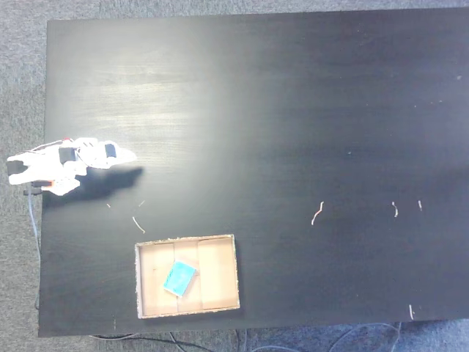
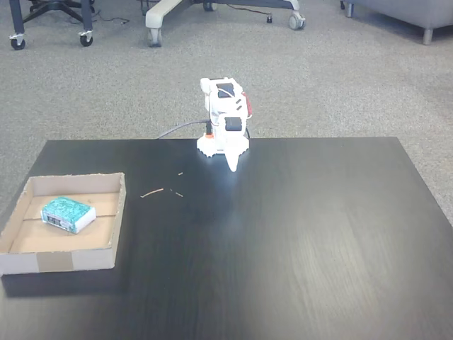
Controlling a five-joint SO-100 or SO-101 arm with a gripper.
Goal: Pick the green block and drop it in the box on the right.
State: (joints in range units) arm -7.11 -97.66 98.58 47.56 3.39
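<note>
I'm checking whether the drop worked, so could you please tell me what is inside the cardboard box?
The green block lies flat on the floor of the box, away from the walls; nothing else shows inside. The patch of floor under the block is covered, so it cannot be seen.

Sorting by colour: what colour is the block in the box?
Teal, blue-green; the green block shows best in the fixed view from above.
</note>
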